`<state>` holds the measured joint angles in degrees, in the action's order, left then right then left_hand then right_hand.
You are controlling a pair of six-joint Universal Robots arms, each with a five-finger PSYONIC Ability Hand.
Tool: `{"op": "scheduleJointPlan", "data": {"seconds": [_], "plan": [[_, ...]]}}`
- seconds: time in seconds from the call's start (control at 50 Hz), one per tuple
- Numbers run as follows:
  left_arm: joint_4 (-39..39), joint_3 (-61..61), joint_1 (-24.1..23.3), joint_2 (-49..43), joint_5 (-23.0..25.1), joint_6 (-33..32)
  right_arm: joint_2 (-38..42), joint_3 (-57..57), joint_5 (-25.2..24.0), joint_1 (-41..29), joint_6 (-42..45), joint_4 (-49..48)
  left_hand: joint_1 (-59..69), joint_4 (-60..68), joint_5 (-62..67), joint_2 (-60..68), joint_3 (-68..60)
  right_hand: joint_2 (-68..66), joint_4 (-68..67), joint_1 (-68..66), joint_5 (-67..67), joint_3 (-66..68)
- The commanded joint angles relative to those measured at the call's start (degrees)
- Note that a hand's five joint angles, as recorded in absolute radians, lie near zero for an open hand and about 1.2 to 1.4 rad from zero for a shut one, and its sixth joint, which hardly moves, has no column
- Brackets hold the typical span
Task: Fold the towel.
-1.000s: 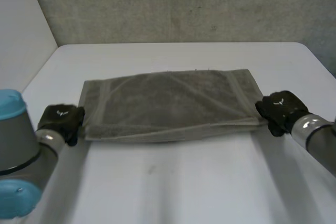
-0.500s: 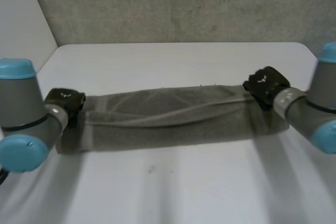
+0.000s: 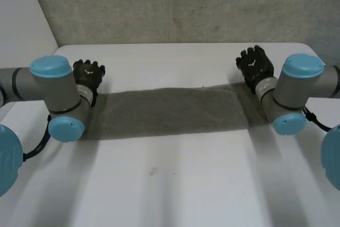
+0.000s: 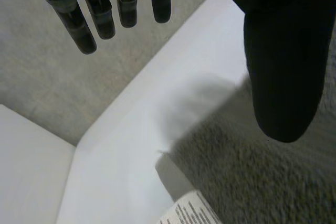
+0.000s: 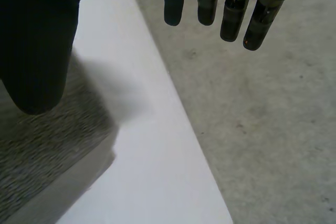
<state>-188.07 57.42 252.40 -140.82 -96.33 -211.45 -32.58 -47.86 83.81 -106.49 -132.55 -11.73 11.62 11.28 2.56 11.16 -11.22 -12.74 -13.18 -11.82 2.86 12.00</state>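
The grey towel (image 3: pixel 170 110) lies as a long narrow folded strip across the white table (image 3: pixel 170 184). My left hand (image 3: pixel 89 75) is raised just beyond the strip's left end, fingers (image 4: pixel 89 19) straight and apart from the thumb, nothing between them. The left wrist view has the towel (image 4: pixel 252 182) and its white label (image 4: pixel 189 213) under the thumb. My right hand (image 3: pixel 255 65) hovers beyond the strip's right end, fingers (image 5: pixel 210 3) also straight and empty, with the towel's corner (image 5: pixel 42 166) below its thumb.
Both forearms cross over the towel's ends. The table's far edge (image 3: pixel 180 44) runs just behind the hands, with a grey speckled surface (image 3: pixel 180 3) beyond it and a white wall (image 3: pixel 21 14) at the left.
Both hands carried the towel's near edge over to the far edge, halving its depth. They then let go and straightened their fingers.
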Motion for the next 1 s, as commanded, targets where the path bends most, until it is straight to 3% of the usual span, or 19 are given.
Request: {"op": "scheduleJointPlan", "data": {"seconds": [0.02,0.12,0.24,0.28,0.4,0.6,0.62,0.64,0.66,0.68,0.72,0.76,0.86,0.94,1.0], "plan": [[-1.33,4.98,-0.51,9.16,-0.17,0.51,-13.21,-8.66,1.71,0.4,-14.14,-0.49,-1.62,-1.28,-2.56,-1.16,1.22,2.74,3.18,1.82,-2.86,-2.0],[-1.51,13.75,-0.42,17.23,-0.17,1.12,-21.64,-19.62,0.92,1.19,-17.57,5.11,-1.62,-1.28,-2.56,-1.16,1.22,2.74,3.18,1.82,-2.86,-2.0],[-3.0,19.31,-0.42,20.06,-0.09,3.68,-22.0,-23.42,-0.66,4.62,-17.83,13.22,-1.62,-1.28,-2.56,-1.16,1.22,2.74,3.18,1.82,-2.86,-2.0],[-4.75,22.11,-0.42,21.11,-0.09,5.25,-21.13,-24.74,-1.63,6.02,-18.1,15.5,-1.62,-1.28,-2.56,-1.16,1.22,-4.87,-4.43,-5.79,4.75,5.61],[-6.69,24.49,-0.42,21.73,0.0,5.87,-17.96,-25.71,-2.42,8.57,-17.84,14.02,-1.62,-1.28,-2.56,-1.16,1.22,-20.88,-20.44,-21.8,20.76,21.62],[-7.13,25.37,-0.69,21.82,0.0,5.96,-14.44,-25.71,-2.33,9.89,-17.04,9.8,-1.62,-1.28,-2.56,-1.16,1.22,-26.62,-26.17,-27.53,26.5,27.35],[-7.13,25.37,-0.69,21.82,0.0,5.96,-14.09,-25.62,-2.16,9.98,-16.78,9.19,-1.62,-1.28,-2.56,-1.16,1.22,-37.11,-36.66,-38.02,36.99,37.85],[-7.13,25.46,-0.69,21.91,-0.09,5.96,-13.92,-25.53,-2.07,10.07,-16.43,8.22,-1.62,-1.28,-2.56,-1.16,1.22,-56.53,-56.09,-57.45,56.41,57.27],[-7.13,25.81,-0.69,21.99,0.0,5.96,-13.91,-25.53,-2.07,10.07,-16.43,8.21,-1.62,-1.28,-2.56,-1.16,1.22,-56.73,-56.28,-57.64,56.6,57.46],[-7.13,25.81,-0.69,22.0,0.0,5.96,-13.91,-25.44,-1.81,10.42,-16.25,6.65,-1.62,-1.28,-2.56,-1.16,1.22,-67.16,-66.72,-68.07,67.04,67.9],[-7.22,26.08,-0.95,22.43,0.0,5.96,-14.09,-25.8,-1.45,11.12,-16.08,4.79,-1.62,-1.28,-2.56,-1.16,1.22,-67.26,-66.82,-68.18,67.14,68.0],[-7.22,26.25,-1.12,22.61,0.0,5.96,-14.53,-25.97,-0.49,11.74,-15.55,3.2,-1.62,-1.28,-2.56,-1.16,1.22,-67.26,-66.82,-68.18,67.14,68.0],[-7.22,27.3,-1.39,24.19,0.0,5.96,-16.28,-25.71,10.04,14.28,-6.26,1.79,-1.62,-1.28,-2.56,-1.16,1.22,-67.26,-66.82,-68.18,67.14,68.0],[-7.22,28.18,-1.39,25.77,0.0,5.96,-17.6,-25.79,13.3,16.74,-0.02,1.19,-1.62,-1.28,-2.56,-1.16,1.22,-67.26,-66.82,-68.18,67.14,68.0],[-7.13,28.71,-1.39,26.74,0.0,5.96,-18.83,-25.36,12.97,17.01,2.73,0.13,-1.62,-1.28,-2.56,-1.16,1.22,-67.26,-66.82,-68.18,67.14,68.0]]}}
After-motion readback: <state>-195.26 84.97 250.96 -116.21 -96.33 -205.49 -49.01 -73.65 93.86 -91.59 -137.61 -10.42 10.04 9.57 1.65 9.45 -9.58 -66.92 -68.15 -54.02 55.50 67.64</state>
